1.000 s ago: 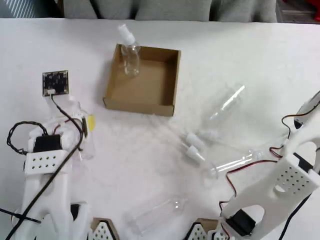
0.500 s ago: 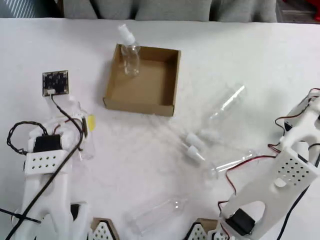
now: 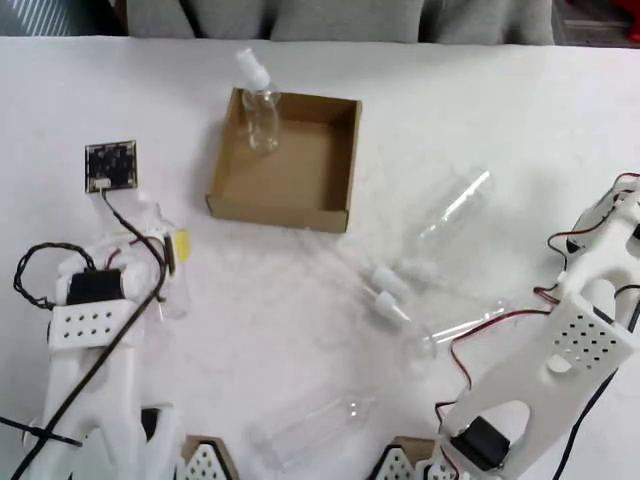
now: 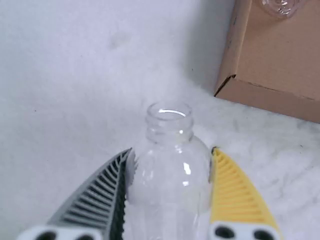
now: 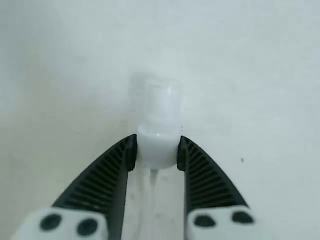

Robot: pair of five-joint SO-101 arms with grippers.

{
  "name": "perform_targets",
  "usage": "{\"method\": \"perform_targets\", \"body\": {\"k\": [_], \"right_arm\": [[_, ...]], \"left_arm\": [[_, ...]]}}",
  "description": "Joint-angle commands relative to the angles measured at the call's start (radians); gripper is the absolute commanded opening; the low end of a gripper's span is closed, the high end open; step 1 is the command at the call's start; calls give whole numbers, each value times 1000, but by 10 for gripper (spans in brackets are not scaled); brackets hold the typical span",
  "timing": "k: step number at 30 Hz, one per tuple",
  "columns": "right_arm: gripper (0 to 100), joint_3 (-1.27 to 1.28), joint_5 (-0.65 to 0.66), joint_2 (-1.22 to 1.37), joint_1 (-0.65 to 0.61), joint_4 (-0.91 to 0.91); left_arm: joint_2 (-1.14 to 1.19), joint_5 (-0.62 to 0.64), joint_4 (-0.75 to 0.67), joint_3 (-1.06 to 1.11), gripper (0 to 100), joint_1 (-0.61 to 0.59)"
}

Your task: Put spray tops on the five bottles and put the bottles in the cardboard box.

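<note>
While my left claw (image 4: 171, 152) stayed clamped on the open bottle (image 4: 169, 172), my right arm (image 3: 585, 335) had swung a little away from the right edge of the bench (image 3: 480, 100) over the last second, and in the last half of it barely moved. My right claw (image 5: 156, 141) was shut on a top (image 5: 159, 107), its black fingers gripping the white collar, with the nozzle end pointing away from me over bare bench. The bottle stood upright between my grey and yellow fingers, neck uncovered, near a corner of the box (image 4: 270, 92) but not touching it.

Nothing else had shifted. The capped bottle (image 3: 260, 110) stood in the far left corner of the box. Two loose bottles (image 3: 450, 210) (image 3: 312, 428) lay on their sides, and what looked like a third (image 3: 465, 325) lay close to my right arm. Two spare tops (image 3: 385, 280) (image 3: 392, 312) sat between them.

I judged that the top was now lifted and ready, but well apart from the bottle it belonged on, so the right arm had the whole bench to cross. One bottle of five was done. The next move called for lining the dip tube up over that narrow neck, where a small tilt would make it miss
</note>
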Motion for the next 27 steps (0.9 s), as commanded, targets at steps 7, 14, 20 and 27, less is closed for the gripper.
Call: {"method": "perform_targets", "body": {"k": [7,14,20,27], "right_arm": [[16,-269,17,-346,16,332],[16,-153,9,-559,-21,332],[16,-137,8,-820,-160,331],[18,-123,17,-1239,-446,171]], "left_arm": [[-219,9,-9,-121,21,114],[-631,9,-63,-51,22,348],[-921,5,-285,146,22,527],[-1053,11,-316,358,22,630]]}}
